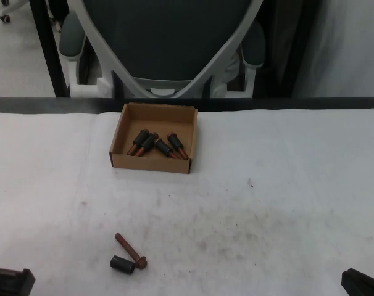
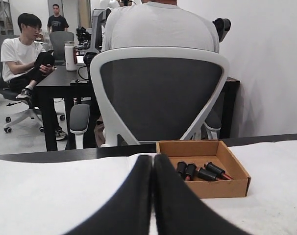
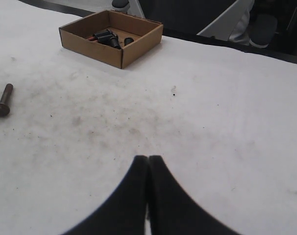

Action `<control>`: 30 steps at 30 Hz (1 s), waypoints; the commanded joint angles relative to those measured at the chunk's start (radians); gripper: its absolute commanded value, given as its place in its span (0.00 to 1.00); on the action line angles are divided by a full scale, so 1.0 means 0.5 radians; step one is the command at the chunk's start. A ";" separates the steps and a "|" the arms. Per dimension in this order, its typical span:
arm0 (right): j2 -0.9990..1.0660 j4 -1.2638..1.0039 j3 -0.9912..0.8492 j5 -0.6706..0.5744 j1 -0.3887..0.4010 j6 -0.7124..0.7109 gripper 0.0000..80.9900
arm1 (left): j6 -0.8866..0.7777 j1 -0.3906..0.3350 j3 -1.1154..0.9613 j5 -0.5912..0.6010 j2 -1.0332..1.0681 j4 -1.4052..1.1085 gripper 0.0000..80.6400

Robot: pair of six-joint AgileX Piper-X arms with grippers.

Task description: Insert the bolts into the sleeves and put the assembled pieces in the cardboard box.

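A loose brown bolt (image 1: 130, 249) lies on the white bench near the front left, its head beside a short black sleeve (image 1: 121, 265). The bolt (image 3: 3, 99) also lies at the edge of the right wrist view. The open cardboard box (image 1: 120, 133) at the back centre holds several assembled pieces (image 1: 157, 145), black sleeves with bolts through them; box (image 2: 236, 171) and box (image 3: 141, 43) appear in both wrist views. My left gripper (image 2: 153, 166) is shut with nothing in it, high over the bench and facing the box. My right gripper (image 3: 148, 166) is shut and empty at the front right.
A grey and white office chair (image 1: 168, 37) stands behind the bench's dark far edge (image 1: 267, 103). Arm parts sit at the front corners (image 1: 11, 280) (image 1: 361, 282). White cloth covers the bench, with faint dark smudges in the middle (image 1: 236, 222).
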 commanded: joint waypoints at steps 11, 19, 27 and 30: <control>-0.014 -0.010 -0.020 0.007 0.002 0.012 0.00 | 0.000 0.000 -0.063 0.009 -0.014 -0.068 0.01; -0.014 -0.010 -0.020 0.007 0.002 0.012 0.00 | 0.000 0.000 -0.063 0.009 -0.014 -0.068 0.01; -0.014 -0.010 -0.020 0.007 0.002 0.012 0.00 | -0.057 0.000 -0.063 0.212 -0.014 -0.073 0.05; -0.014 -0.010 -0.020 0.007 0.002 0.012 0.00 | -0.059 0.000 -0.063 0.270 -0.014 -0.083 0.14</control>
